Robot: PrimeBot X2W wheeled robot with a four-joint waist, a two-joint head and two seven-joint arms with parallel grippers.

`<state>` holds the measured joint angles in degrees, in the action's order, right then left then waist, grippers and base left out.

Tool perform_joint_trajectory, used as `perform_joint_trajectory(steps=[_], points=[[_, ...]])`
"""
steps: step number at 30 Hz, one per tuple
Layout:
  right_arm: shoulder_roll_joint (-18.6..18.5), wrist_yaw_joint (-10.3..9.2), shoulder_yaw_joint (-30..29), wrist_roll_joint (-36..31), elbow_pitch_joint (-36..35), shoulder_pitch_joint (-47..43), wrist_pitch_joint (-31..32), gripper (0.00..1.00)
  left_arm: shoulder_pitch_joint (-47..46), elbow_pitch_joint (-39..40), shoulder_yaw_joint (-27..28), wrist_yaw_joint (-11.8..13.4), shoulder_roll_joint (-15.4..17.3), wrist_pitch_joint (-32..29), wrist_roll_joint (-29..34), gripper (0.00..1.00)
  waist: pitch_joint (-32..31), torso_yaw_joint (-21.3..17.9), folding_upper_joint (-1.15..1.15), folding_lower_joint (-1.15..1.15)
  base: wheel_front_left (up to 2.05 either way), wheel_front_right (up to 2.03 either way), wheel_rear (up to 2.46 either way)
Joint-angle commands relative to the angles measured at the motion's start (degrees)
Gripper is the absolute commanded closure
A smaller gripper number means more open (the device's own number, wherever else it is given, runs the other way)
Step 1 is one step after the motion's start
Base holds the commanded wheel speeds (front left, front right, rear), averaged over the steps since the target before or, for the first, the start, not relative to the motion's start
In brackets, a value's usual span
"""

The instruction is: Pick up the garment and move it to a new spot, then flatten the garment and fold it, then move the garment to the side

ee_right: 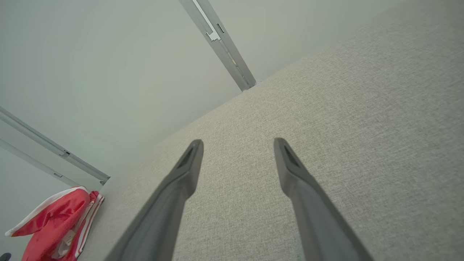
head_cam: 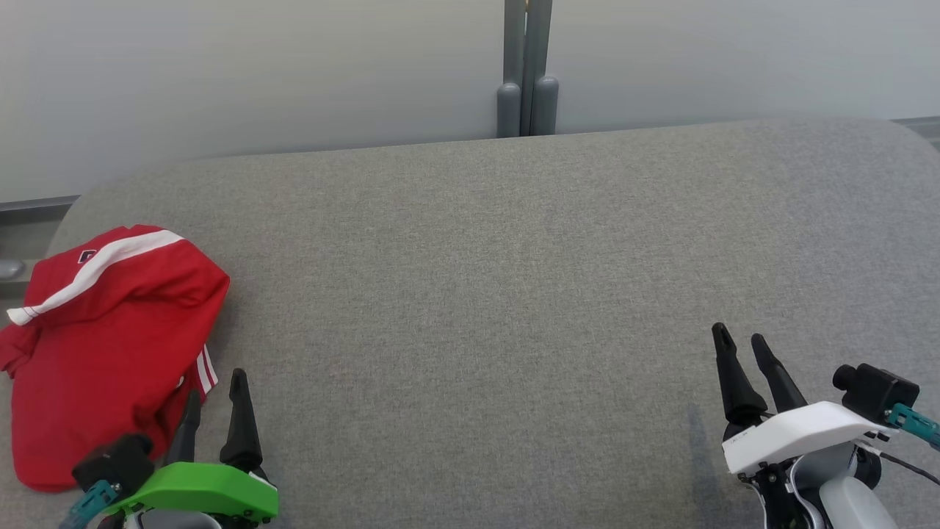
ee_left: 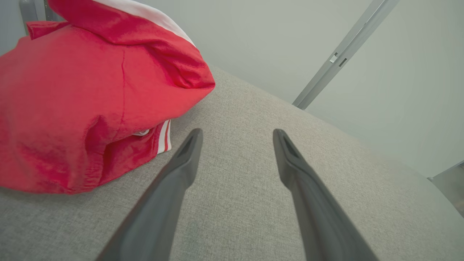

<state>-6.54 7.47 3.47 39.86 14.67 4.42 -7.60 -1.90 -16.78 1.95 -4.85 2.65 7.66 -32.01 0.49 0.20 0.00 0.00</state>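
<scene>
The red garment (head_cam: pixel 110 345) lies bunched at the left edge of the grey worktop (head_cam: pixel 477 294). The left claw (head_cam: pixel 215 388), spread and empty, stands just beside it; its wrist view shows a white-and-red striped hem (ee_left: pixel 164 137) close by. The right claw (head_cam: pixel 738 334), also spread and empty, is well apart from it.

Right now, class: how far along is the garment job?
Done: nothing that shows; the garment lies bunched at the table's left edge, neither flat nor neatly folded. In hand: nothing; the left claw, beside the garment, and the right claw are open and empty. Left: probably everything, from pick-up through flattening and folding to setting aside.
</scene>
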Motion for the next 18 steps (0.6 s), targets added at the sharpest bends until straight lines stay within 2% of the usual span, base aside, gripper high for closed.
perform_joint_trajectory(steps=[1,18], points=[[-0.4,0.02,0.2,-2.0,-0.6,0.7,-0.6,0.00,-0.1,0.4,0.0,0.2,0.5,0.6,1.9,0.00,0.0,0.0,0.00,0.00,0.00,0.00,0.00],[-0.7,0.03,1.9,-12.6,0.7,0.9,-3.1,0.00,0.0,-0.8,-0.8,0.7,0.4,3.0,10.9,0.00,0.1,-0.1,0.00,0.00,0.00,0.00,0.00]])
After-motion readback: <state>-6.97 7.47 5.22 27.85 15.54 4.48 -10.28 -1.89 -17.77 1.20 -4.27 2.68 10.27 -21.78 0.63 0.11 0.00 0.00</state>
